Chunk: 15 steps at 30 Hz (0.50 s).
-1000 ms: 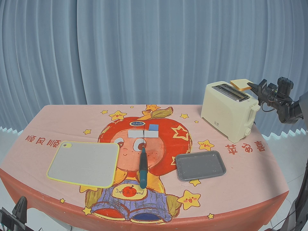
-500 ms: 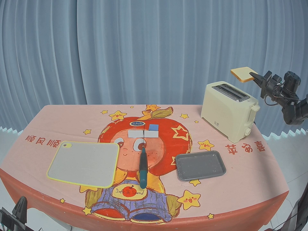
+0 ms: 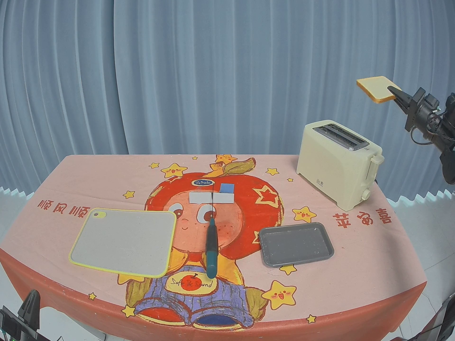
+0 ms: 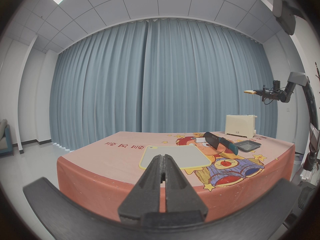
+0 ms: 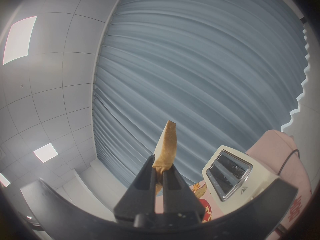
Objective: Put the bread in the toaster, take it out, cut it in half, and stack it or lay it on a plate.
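The left gripper [image 4: 163, 160] is sitting pinched together and empty, much nearer than the toaster [image 3: 339, 162] and far to its left. The board [image 3: 123, 241], knife [image 3: 211, 247] and plate [image 3: 295, 244] are lying nearer than the toaster, to its left. The right gripper [image 3: 395, 92] is clamping the bread [image 3: 377, 88] by one edge, high above the toaster's right end.

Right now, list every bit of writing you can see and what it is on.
Tablecloth, both sides: red characters, too stylised to read.
Its cartoon: two small labels, too blurred.
Toaster front: small dark mark, too small.
Toaster top: a triangle sign.
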### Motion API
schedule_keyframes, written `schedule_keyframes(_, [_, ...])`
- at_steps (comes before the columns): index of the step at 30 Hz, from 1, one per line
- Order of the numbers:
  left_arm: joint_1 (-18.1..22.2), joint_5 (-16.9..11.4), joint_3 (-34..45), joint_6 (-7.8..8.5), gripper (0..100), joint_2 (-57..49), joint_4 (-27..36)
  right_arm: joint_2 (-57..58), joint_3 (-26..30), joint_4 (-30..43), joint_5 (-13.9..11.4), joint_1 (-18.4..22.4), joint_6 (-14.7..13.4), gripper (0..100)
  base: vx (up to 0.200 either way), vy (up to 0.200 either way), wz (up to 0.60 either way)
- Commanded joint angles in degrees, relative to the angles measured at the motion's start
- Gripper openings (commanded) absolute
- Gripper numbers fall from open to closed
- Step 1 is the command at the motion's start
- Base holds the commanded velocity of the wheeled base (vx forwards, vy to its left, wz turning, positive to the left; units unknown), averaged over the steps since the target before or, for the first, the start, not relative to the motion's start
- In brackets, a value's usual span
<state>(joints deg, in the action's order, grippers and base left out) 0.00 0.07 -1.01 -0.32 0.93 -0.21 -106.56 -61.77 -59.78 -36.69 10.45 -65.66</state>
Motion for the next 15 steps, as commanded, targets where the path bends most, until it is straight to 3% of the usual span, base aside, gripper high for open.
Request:
schedule_keyframes(1, [0.00, 0.01, 1.01, -0.03, 0, -0.93, 0.03, 9.26, 6.57, 0.37, 1.36, 1.95, -0.08, 0, 0.000, 0.000, 0.00])
schedule_keyframes(4, [0.00, 0.01, 1.01, -0.03, 0, -0.93, -0.06, 12.87, 11.14, -0.25, 4.70, 3.62, 0.18, 0, 0.000, 0.000, 0.00])
schedule_keyframes(7, [0.00, 0.01, 1.01, -0.03, 0, -0.93, 0.03, 15.85, 15.54, -0.69, 6.46, 5.90, 0.36, 0, 0.000, 0.000, 0.00])
schedule_keyframes(11, [0.00, 0.01, 1.01, -0.03, 0, -0.93, -0.06, 21.13, 21.69, -2.27, 6.37, 8.71, -0.44, 0, 0.000, 0.000, 0.00])
schedule_keyframes(15, [0.00, 0.01, 1.01, -0.03, 0, -0.93, -0.06, 23.85, 25.03, -4.47, 5.84, 8.27, -1.49, 0, 0.000, 0.000, 0.00])
